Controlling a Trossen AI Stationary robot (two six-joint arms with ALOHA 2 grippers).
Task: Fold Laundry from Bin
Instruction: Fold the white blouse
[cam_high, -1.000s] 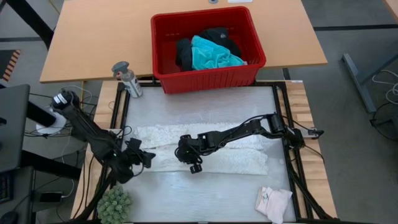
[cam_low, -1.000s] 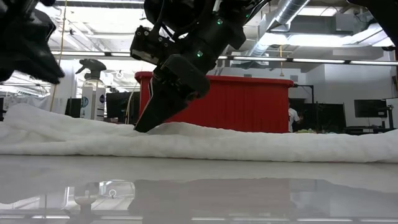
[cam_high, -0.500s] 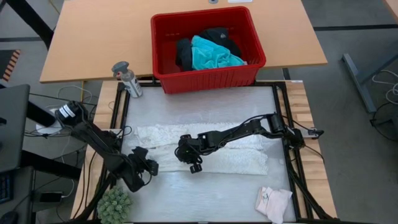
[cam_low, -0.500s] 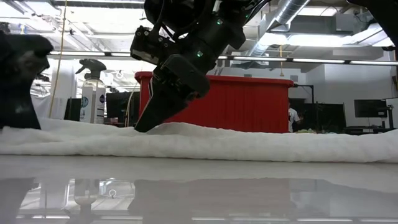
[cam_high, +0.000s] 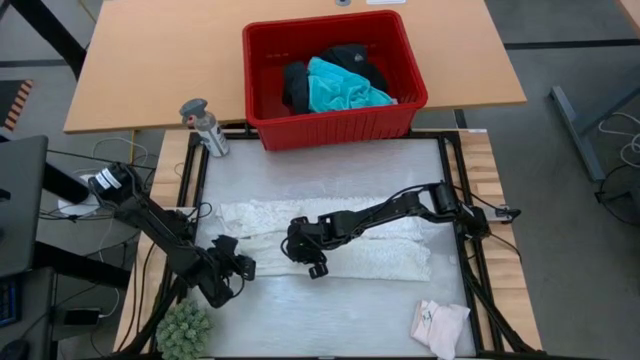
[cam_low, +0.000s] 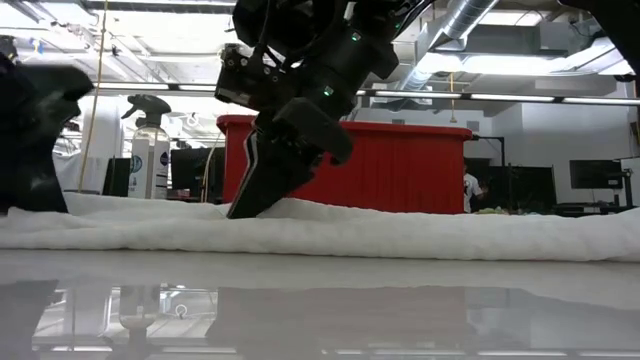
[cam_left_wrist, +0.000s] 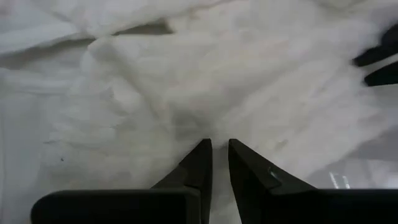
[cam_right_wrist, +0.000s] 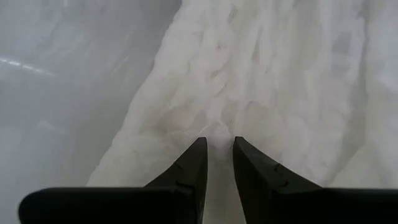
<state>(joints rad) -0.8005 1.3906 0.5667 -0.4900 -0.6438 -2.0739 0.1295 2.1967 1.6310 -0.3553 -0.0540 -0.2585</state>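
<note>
Our left claw (cam_high: 236, 268), nearly closed, has dropped onto the white lacy top (cam_high: 380, 255) at seven o'clock; right claw (cam_high: 314, 262) rests part open on its middle, ready to fold.

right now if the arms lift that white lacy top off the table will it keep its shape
Probably not: the white lacy top lies limp and wrinkled, so it likely droops. It looks thin, likely light. The left gripper and right gripper would pinch only small folds, so the rest should hang.

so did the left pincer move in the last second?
Yes. The left pincer shifted down the overhead picture, away from the red bin, now at the white lacy top's near-left corner.
</note>
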